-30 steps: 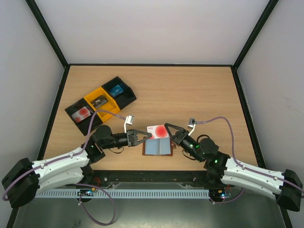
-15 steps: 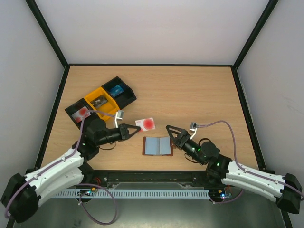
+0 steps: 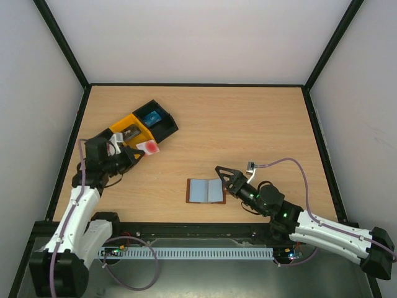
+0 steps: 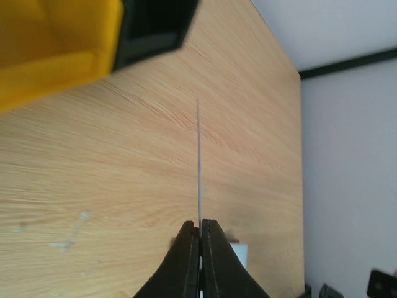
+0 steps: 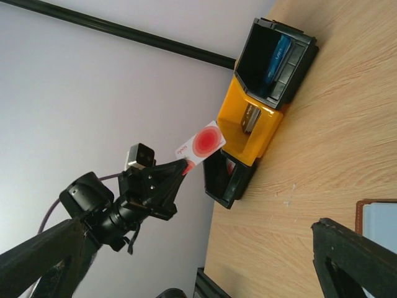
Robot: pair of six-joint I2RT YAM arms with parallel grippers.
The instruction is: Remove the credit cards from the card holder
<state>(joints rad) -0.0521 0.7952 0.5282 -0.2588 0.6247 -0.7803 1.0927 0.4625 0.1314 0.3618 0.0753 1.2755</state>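
- Card holder [image 3: 206, 191] lies open and flat on the table [image 3: 260, 124], with no card showing in its pale pockets from above.
- The red-patch credit card [image 3: 149, 147], held a second ago just above the holder between both grippers, is now well up-left of it. The left gripper [image 3: 141, 149] has it pinched edge-on between tightly closed fingers.
- The right gripper [image 3: 224, 178] has let go and its jaws stand wide and empty, just right of the holder.
- This card looks fully extracted and only needs setting down.
- The trays [image 3: 162, 127], far up-left of the holder, sit right beside the carried card. A blue card [image 3: 152, 117] lies in the end compartment.
- Only the tray walls stand in the way.
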